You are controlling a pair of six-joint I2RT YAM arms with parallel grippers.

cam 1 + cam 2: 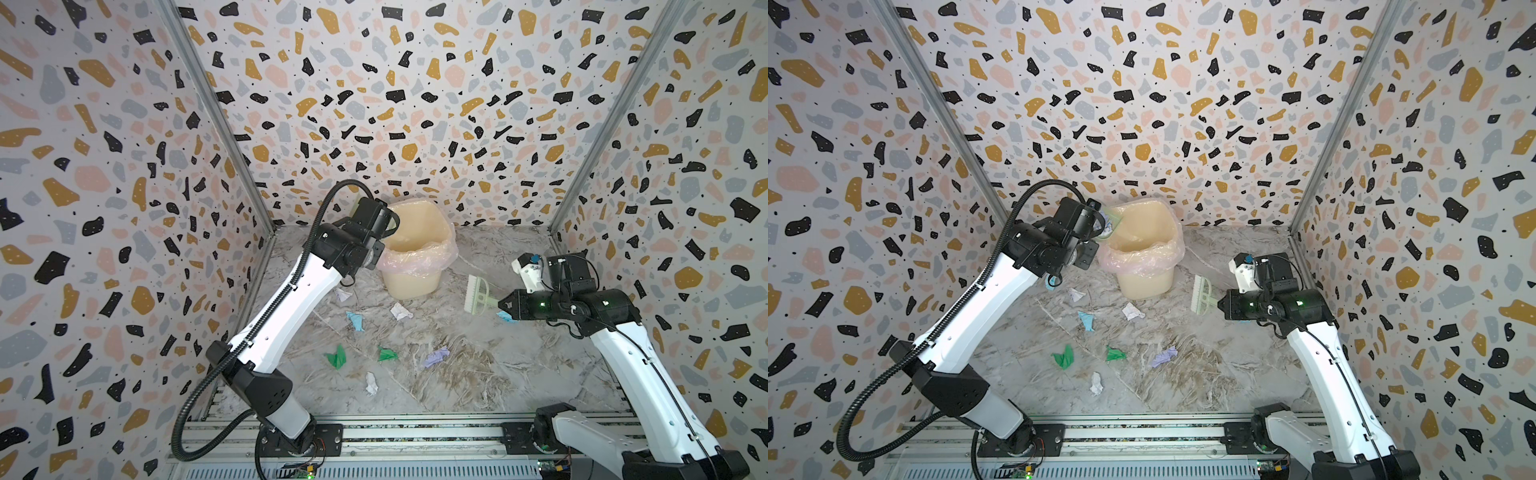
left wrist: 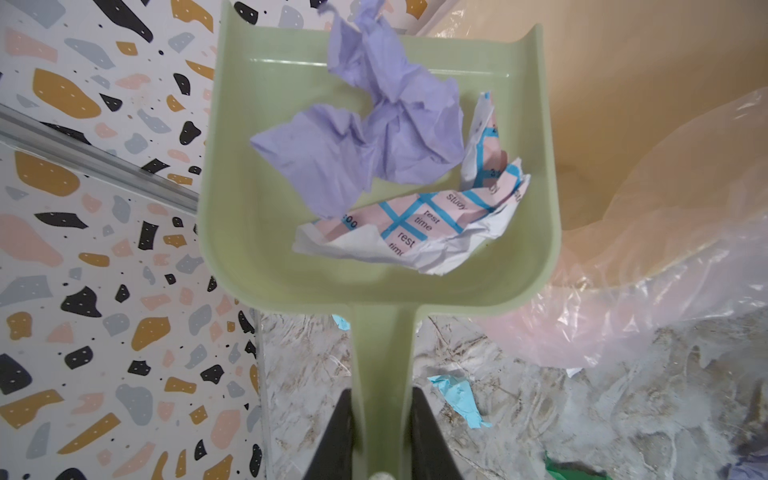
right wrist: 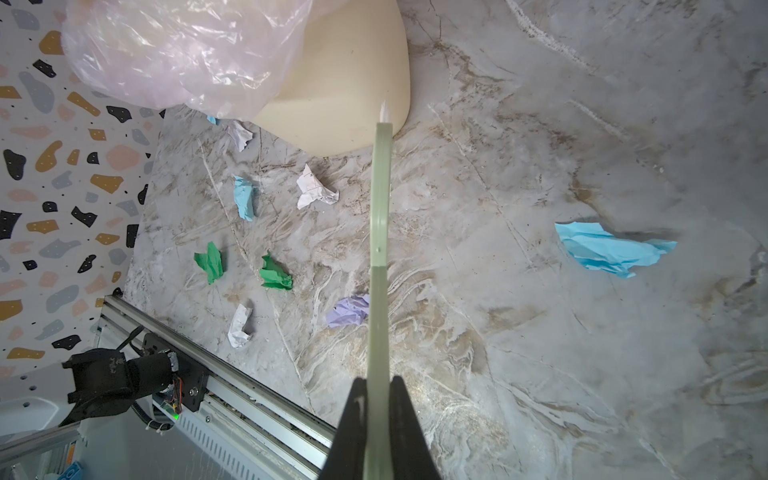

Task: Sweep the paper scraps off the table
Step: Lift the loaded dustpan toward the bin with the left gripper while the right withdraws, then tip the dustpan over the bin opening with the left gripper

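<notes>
**A:** Where do we stand, biggest thing first?

**B:** The bench (image 1: 478,386) carries the bin (image 1: 411,282), which is lined with a thin pink bag (image 1: 436,259). Our left end effector (image 2: 382,401) is clamped on the handle of the dustpan (image 2: 257,249), and we hold it raised right at the bin's rim. Our right end effector (image 3: 378,388) is closed tight on the handle of the brush (image 1: 478,297), near the bin's opposite side. We cannot tell whether its bristles touch the bench.

**A:** And the paper scraps (image 1: 401,311)?

**B:** Two ride in the dustpan beside the bin's rim: a lilac scrap (image 2: 374,137) and a printed white scrap (image 2: 415,237). The others lie scattered on the bench in front of the bin, white, light blue, green and lilac, each apart from its neighbours. One light blue scrap (image 3: 611,249) lies farther from the bin than the brush does.

**A:** How do we expect them to handle?

**B:** We judge them very light, soft and springy. They are crumpled, so they should skid or flutter rather than roll, and a quick tilt could spill them past the bin's rim. We would not pinch them. We take hold of the two tool handles, as we do now, and let the bristles push each scrap into the pan. We would tip the pan slowly over the bin's mouth.
</notes>
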